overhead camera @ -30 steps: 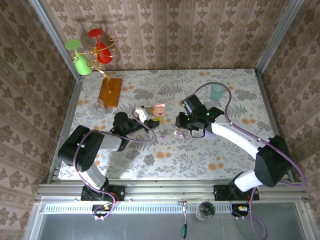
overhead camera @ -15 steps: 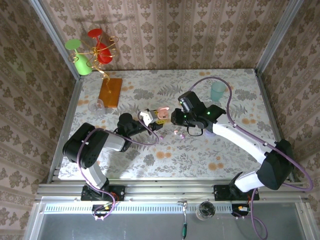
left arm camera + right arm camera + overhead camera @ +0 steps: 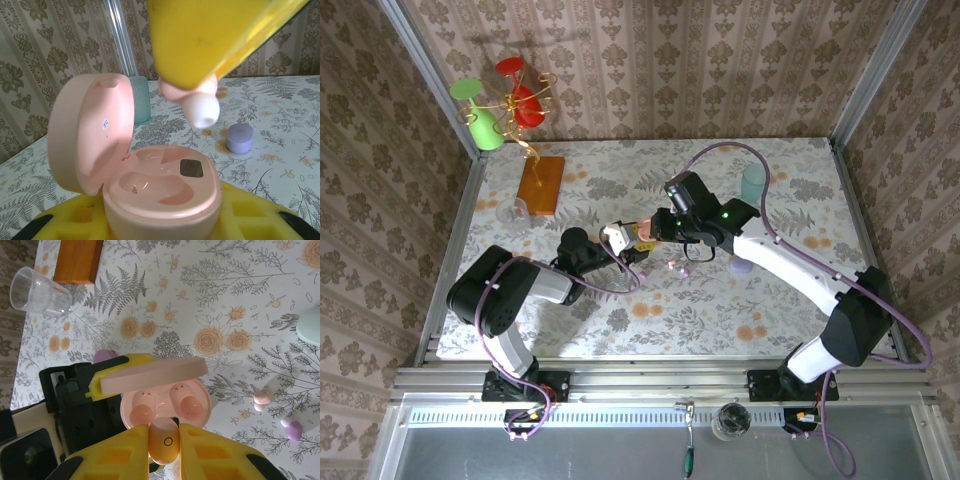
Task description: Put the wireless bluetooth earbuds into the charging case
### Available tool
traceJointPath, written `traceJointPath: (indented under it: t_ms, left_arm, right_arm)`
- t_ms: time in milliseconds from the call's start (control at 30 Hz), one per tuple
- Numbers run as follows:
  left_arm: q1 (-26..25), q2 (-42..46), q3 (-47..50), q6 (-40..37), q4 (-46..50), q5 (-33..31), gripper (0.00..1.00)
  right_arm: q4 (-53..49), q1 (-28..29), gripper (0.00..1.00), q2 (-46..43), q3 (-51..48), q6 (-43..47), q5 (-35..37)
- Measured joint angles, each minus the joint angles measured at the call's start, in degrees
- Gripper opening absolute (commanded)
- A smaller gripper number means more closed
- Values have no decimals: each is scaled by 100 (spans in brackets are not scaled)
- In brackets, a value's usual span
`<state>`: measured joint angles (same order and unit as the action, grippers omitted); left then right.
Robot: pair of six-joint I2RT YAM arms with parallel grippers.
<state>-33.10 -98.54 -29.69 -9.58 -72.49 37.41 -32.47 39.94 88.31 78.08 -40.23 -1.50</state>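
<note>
Right claw [image 3: 654, 229] near case [image 3: 165, 196], floral tabletop [image 3: 720, 312], damask walls [image 3: 720, 60]

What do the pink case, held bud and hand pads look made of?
Case: smooth pink plastic, likely; even soft sheen, moulded wells. Bud: pink plastic shell, slight gloss; whitish tip may be silicone. Pads: dull yellow, square recesses; probably foam or soft rubber.

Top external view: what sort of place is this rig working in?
Probably a mock-home test booth, not a real room: wallpapered panels set in an aluminium frame, a floral table cover, and a stand of coloured glasses as props.
</note>
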Motion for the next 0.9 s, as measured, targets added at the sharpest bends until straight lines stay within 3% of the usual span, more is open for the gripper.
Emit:
traceJointPath:
  t_ms: [900]
  left_arm:
    - [-35,-94,-85,-13,39,9,33]
  right_arm:
    - [315,63,21,402,94,122,-120]
